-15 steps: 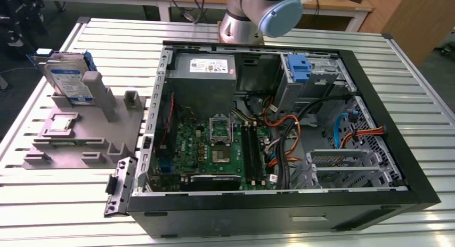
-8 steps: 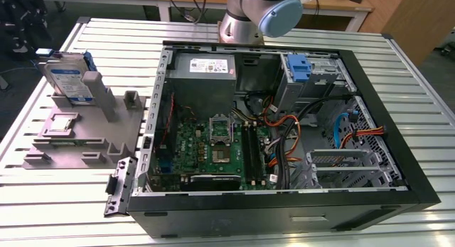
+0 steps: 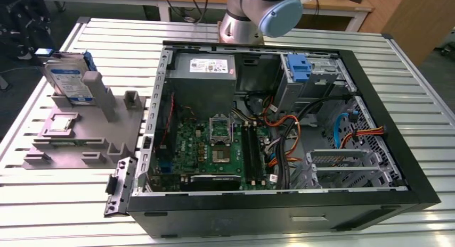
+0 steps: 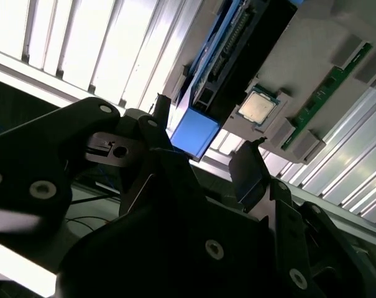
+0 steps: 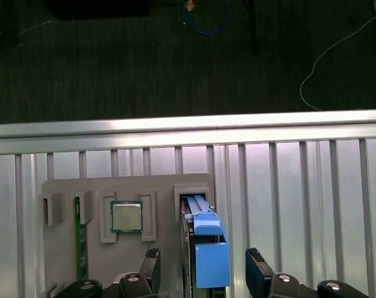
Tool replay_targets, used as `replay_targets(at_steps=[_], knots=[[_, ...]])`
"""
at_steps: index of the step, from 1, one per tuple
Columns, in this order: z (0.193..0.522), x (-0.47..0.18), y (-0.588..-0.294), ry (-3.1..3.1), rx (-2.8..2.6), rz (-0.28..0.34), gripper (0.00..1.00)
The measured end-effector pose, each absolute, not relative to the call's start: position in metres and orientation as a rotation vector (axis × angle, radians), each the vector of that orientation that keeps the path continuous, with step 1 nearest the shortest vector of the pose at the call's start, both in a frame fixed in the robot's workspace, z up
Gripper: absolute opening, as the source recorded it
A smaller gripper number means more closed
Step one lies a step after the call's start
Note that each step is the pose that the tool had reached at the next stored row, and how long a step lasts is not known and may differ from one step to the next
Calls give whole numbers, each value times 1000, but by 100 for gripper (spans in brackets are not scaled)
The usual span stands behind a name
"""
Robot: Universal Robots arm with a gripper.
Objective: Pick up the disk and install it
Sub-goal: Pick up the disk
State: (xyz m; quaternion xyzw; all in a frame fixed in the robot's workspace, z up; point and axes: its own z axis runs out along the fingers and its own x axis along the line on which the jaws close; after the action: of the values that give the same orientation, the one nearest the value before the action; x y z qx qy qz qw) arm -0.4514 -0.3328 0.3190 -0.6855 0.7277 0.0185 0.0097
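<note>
In the first wrist view the gripper (image 5: 203,256) hangs over the disk (image 5: 201,211). Its fingers (image 5: 151,256) are apart, one on either side of the drive's blue-railed edge, and appear to touch nothing. In the exterior view the disk stands on edge in a grey holder (image 3: 78,146) on the table (image 3: 64,204), at about ten o'clock from the open computer case (image 3: 284,204), and is not yet lifted. A processor chip (image 5: 125,216) and a green memory stick (image 5: 81,236) sit in neighbouring slots of the holder.

The likeliest trouble is the grip. The fingers would probably close on the plastic rail rather than metal, which may flex and let the drive tilt or slip. A lift out of line with the slot could jam the disk and drag the holder along. Inside the case, loose cables (image 3: 288,135) lie near the blue bracket (image 3: 299,68) at one o'clock and could snag the drive.
</note>
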Motion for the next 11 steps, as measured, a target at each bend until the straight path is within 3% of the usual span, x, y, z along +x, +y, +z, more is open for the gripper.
replay_targets(at_steps=[11], knots=[[298, -451, -332, 2183, -2235, 62, 65]])
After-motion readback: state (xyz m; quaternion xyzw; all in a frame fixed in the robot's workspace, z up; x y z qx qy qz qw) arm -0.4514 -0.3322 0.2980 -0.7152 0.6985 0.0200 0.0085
